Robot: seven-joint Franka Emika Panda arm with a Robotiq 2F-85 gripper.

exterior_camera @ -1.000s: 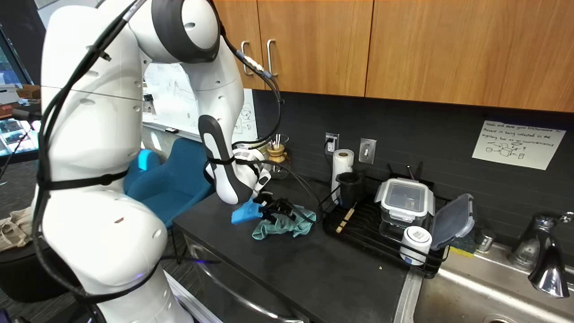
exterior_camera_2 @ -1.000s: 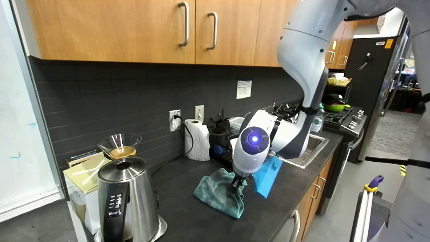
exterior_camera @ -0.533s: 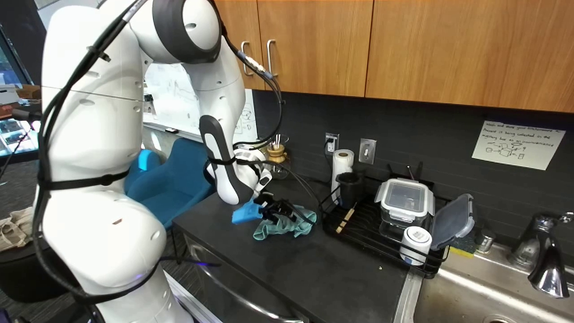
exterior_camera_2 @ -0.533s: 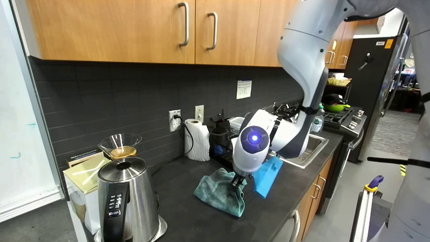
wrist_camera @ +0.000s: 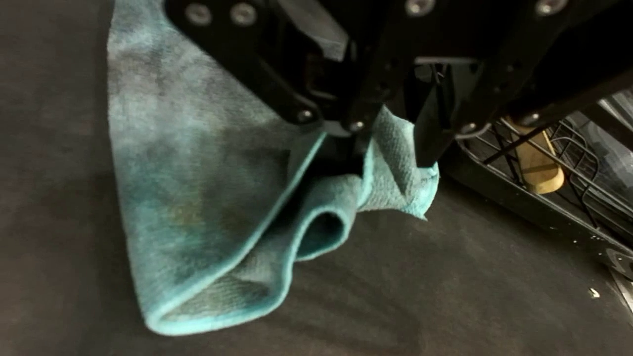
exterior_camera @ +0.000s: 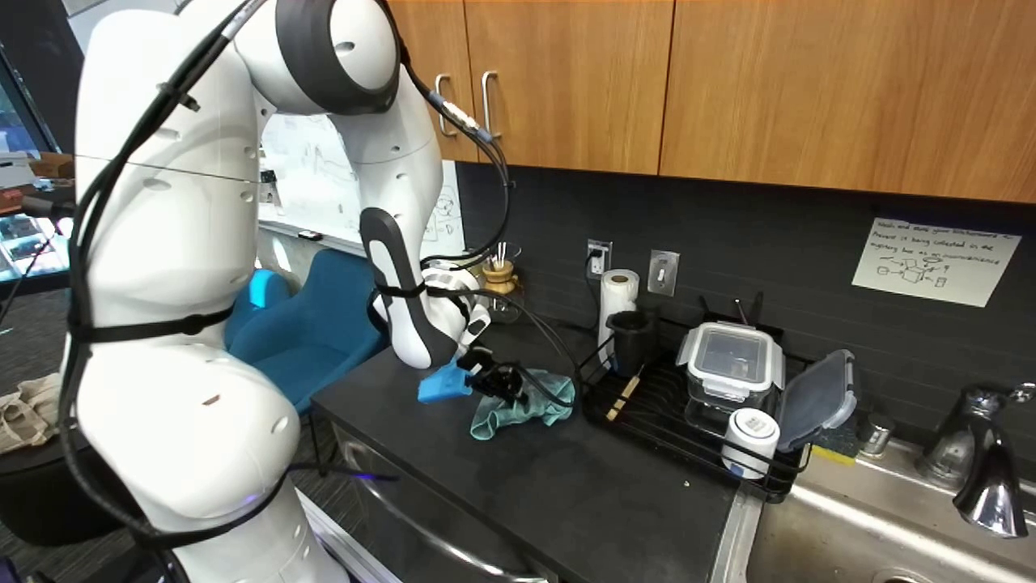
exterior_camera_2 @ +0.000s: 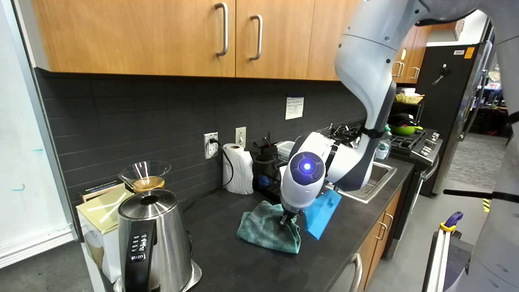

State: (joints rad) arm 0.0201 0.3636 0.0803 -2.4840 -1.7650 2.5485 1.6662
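A teal cloth [wrist_camera: 198,148] lies crumpled on the dark counter, its edge folded into loops below my gripper [wrist_camera: 383,158]. The black fingers stand partway apart, with a raised fold of the cloth between them. That fold meets the right finger [wrist_camera: 426,141] in the wrist view; how firmly it is pinched I cannot see. In both exterior views the gripper [exterior_camera_2: 285,221] points down into the cloth [exterior_camera_2: 259,233], and its tips are partly hidden. A flat blue piece [exterior_camera_2: 321,215] sits beside the wrist.
A black dish rack [exterior_camera: 664,429] with containers and a white cup [exterior_camera: 751,441] stands near the cloth, by the sink [exterior_camera: 858,518]. A steel kettle [exterior_camera_2: 162,243], a yellow-topped box [exterior_camera_2: 101,211] and a paper towel roll [exterior_camera_2: 238,170] are also on the counter.
The fingers have come closer together. Between them the cloth has bunched up and shifted slightly, its near edge drawn in toward the rack side. The arm has hardly moved.
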